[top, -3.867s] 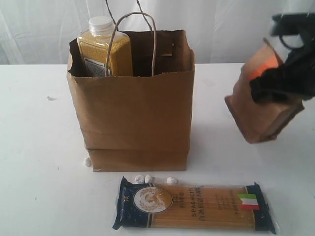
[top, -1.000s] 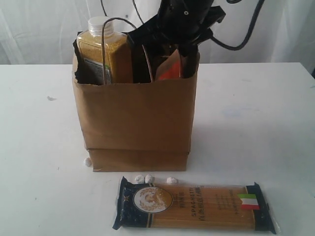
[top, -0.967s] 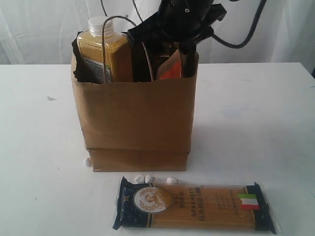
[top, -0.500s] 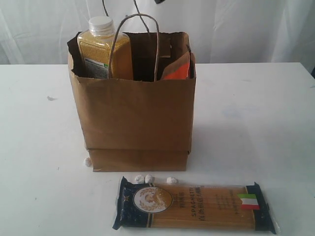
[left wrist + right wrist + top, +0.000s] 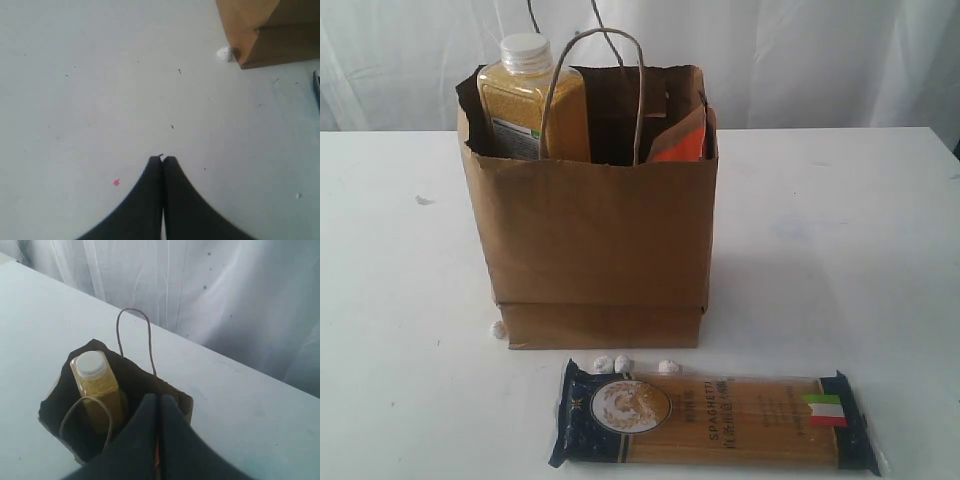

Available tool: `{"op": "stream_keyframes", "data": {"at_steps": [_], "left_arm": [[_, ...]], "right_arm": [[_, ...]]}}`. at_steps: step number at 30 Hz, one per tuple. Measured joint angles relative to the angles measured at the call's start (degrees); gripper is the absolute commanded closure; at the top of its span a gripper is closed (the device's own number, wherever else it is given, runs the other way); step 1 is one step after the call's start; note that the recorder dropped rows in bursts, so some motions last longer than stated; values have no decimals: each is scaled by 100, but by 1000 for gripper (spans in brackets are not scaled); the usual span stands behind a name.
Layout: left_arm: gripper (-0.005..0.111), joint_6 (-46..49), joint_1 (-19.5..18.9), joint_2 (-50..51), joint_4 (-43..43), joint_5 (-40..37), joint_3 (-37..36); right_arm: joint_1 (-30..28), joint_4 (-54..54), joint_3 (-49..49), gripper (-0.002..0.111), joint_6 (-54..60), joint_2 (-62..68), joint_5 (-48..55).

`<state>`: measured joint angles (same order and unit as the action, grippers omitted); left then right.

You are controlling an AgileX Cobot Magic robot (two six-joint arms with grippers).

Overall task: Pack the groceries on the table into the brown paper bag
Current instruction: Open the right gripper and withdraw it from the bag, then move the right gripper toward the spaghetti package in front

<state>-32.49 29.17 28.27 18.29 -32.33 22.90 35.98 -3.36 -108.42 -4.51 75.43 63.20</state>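
**Exterior view.** The brown paper bag (image 5: 590, 250) stands upright at mid-surface with its mouth open. Inside it, the white-capped bottle of yellow grains (image 5: 530, 100) rises above the rim at the left. The small orange-labelled brown pouch (image 5: 680, 140) leans against the right wall. The blue-ended spaghetti pack (image 5: 715, 415) is not yet packed. It lies flat on the white surface (image 5: 840, 250) just near of the bag, with its long side parallel to the bag's front. A few white pebble-like bits (image 5: 620, 363) lie between the pack and the bag. Neither arm appears in this view.

**Handling.** The spaghetti pack is probably light, long and fairly stiff along its length. Its film wrapper looks slippery and its strands are likely brittle. A hold across the narrow width near the middle should keep it from tipping. It would probably have to be turned on end to fit between the bottle and the pouch.

**Left wrist view.** The left gripper (image 5: 162, 159) has its jaws pressed together with nothing between them. It hangs over bare surface, apart from the bag's bottom corner and one pebble-like bit. Only this view shows that gripper.

**Right wrist view.** The right gripper (image 5: 159, 397) is likewise closed and empty, high above the bag's mouth. This view alone looks down into the bag, showing the bottle's cap and the dark interior. The gripper hides the pouch except for an orange sliver, and the spaghetti pack is out of frame.
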Motion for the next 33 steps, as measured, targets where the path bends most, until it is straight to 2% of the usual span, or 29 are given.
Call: {"op": "stream_keyframes", "data": {"at_steps": [4,8,14,18,22,26,33], "left_arm": [[107,0,0,-74,-108,0,-10],[107,0,0,-498,-683,0,-9],[107,0,-13,-1201,-1121,0,-9],[107,0,-175,-1512,-1131,58,-60],[107,0,-285,-1851,-1231,231,-453],[107,-9,-396,-2274,-1697,258,-1029],[107,-9,-595,-2782,-1877,140,-1917]], "right_arm": [[0,0,231,108,12,-370,0],[0,0,746,108,60,-820,0],[0,0,1974,108,80,-1650,-479],[0,67,2876,108,80,-2227,-951],[0,199,3705,108,80,-2652,-1153],[0,214,4413,108,80,-2904,-1264],[0,336,5278,108,85,-3173,-1654]]}}
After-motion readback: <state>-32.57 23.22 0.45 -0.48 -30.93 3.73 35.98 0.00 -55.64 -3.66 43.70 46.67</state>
